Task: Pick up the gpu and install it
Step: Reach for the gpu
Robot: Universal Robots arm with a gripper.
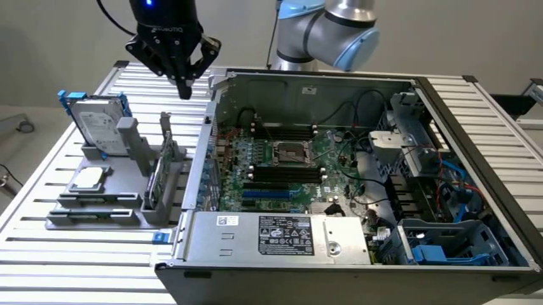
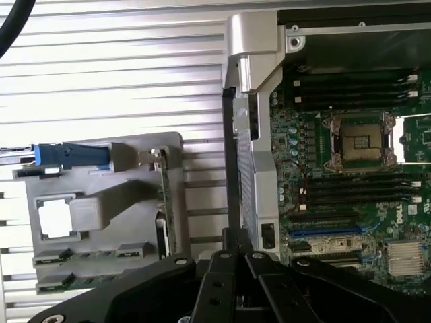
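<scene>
Exterior view, starting at its left: a slatted metal desk (image 1: 51, 254) carries a grey holder (image 1: 100, 213). A silver hard drive (image 1: 96, 124) in a blue-edged frame stands upright at the holder's far end, and a small square silver chip (image 1: 89, 179) lies flat in a recess nearer the camera. At the holder's right side the gpu (image 1: 165, 162) stands on its long edge in a slot, with its silver bracket at the far end, rising above the card. It is still parked there and touches nothing but the holder.

Above the bracket end of the gpu, and well clear of it, hangs the gripper (image 1: 184, 92), pointing straight down. Its jaws look pressed together and pinch nothing.

Just right of the holder stands the open computer case (image 1: 475, 121). Its motherboard (image 1: 284, 159) lies exposed, with an empty processor socket in the middle, and a power supply (image 1: 284, 235) fills the near side. The blue-and-silver arm (image 1: 327, 32) rises behind the case.
</scene>
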